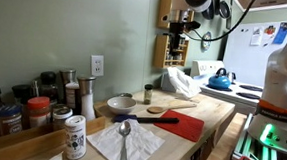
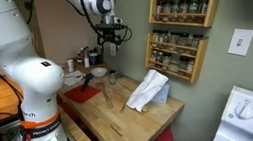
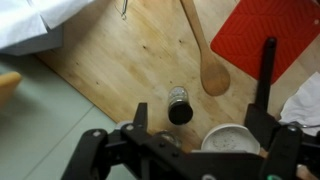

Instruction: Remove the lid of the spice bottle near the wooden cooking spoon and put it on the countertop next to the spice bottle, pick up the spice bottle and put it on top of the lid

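Note:
The spice bottle point(image 3: 179, 104), a small glass jar, stands upright on the light wood countertop point(image 3: 130, 55) with its dark lid point(image 3: 180, 113) on. The wooden cooking spoon point(image 3: 205, 55) lies just beside it, bowl end toward the jar. In an exterior view the bottle point(image 1: 149, 92) stands behind the spoon point(image 1: 163, 111). My gripper point(image 3: 203, 98) is open and empty. It hangs well above the bottle in both exterior views point(image 1: 183, 34) point(image 2: 112, 42), touching nothing.
A white bowl point(image 3: 235, 140) sits close to the bottle. A red mat point(image 3: 265, 30) lies past the spoon. A white cloth point(image 2: 150, 89), a napkin with a metal spoon point(image 1: 125, 139), a white shaker point(image 1: 75, 136) and grouped jars point(image 1: 27, 108) also stand on the counter.

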